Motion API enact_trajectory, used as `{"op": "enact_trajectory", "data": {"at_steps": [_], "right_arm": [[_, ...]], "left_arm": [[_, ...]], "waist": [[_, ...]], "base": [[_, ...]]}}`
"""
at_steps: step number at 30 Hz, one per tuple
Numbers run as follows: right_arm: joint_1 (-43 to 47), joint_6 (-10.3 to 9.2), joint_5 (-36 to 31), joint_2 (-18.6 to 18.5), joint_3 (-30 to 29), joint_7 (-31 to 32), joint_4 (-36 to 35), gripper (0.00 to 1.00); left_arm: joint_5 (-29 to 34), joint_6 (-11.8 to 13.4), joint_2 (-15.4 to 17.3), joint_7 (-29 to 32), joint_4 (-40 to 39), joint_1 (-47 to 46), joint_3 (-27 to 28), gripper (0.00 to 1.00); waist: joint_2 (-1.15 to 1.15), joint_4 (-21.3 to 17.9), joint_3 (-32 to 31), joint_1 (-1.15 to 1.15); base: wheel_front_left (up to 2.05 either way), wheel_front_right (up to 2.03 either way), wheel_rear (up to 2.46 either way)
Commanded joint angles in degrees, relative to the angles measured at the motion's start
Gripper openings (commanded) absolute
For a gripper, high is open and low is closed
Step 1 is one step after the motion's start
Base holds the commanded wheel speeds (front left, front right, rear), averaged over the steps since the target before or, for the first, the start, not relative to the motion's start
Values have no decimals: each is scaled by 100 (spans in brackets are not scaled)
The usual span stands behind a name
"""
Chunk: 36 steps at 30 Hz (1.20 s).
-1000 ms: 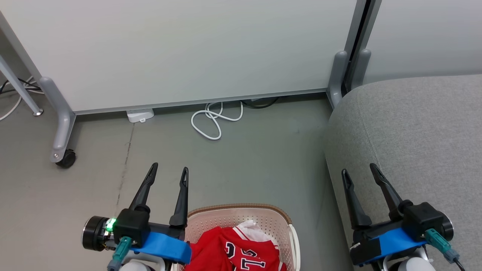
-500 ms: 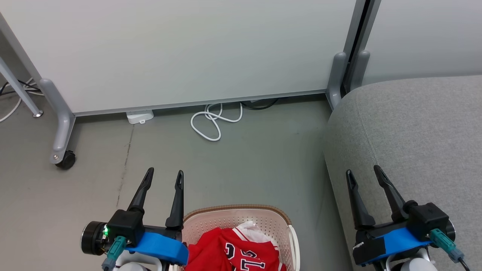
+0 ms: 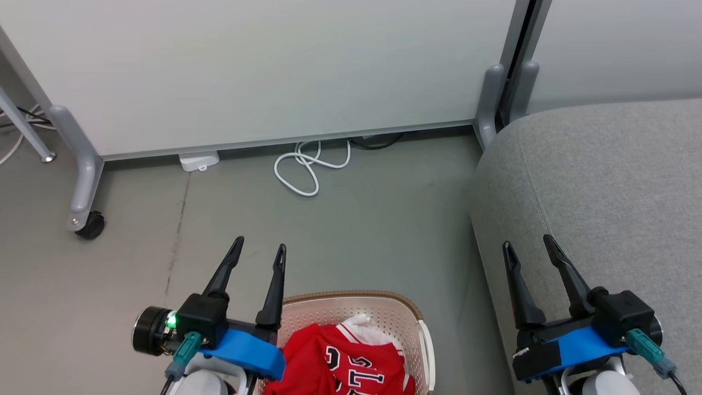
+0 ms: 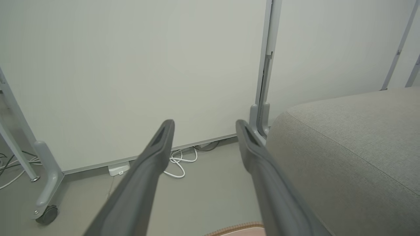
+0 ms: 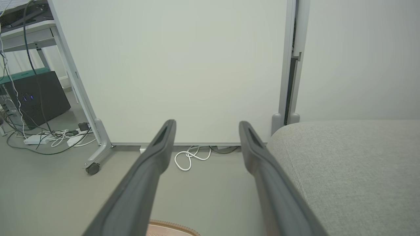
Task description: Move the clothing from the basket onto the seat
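– Clothing (image 3: 351, 365) status?
– Red, soft, crumpled in basket (image 3: 351, 295), white trim, black-and-white lettering up. None on seat (image 3: 603, 181) as far as you see.
– Hands?
– Both spread wide, holding nothing. Left hand (image 3: 260, 244) hovers by the basket's left corner; right hand (image 3: 527, 242) over the seat's edge.
– Next?
– I'd say tip your left hand down into the basket, pinch a thick fold near the middle, not a thin hem; limp fabric slips. Lift clear of the perforated plastic wall and braided rim before you swing right, or it may snag. Seat is broad grey woven upholstery, rounded edge; drop well in.
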Motion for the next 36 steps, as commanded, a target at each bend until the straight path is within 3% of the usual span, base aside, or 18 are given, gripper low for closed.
{"op": "enact_trajectory", "data": {"at_steps": [1,10,23,36], "right_arm": [[-90,3,-43,-33,5,-20,-47,100],[-338,3,-154,-31,17,-19,-328,100],[-991,3,-206,-30,141,-19,-748,100],[-1541,3,-163,-27,309,-19,-1078,100]], "left_arm": [[44,-41,46,-28,81,-170,-59,100],[229,-134,311,-23,857,-903,-713,100],[-164,-125,906,-23,2256,-2404,-2726,100],[-604,-125,1152,-20,3754,-3558,-4600,100]], "waist": [[0,-25,69,0],[0,-258,625,0],[0,-818,2000,0],[0,-1171,3140,0]], "base": [[0,0,0],[0,0,0],[0,0,0],[0,0,0]]}}
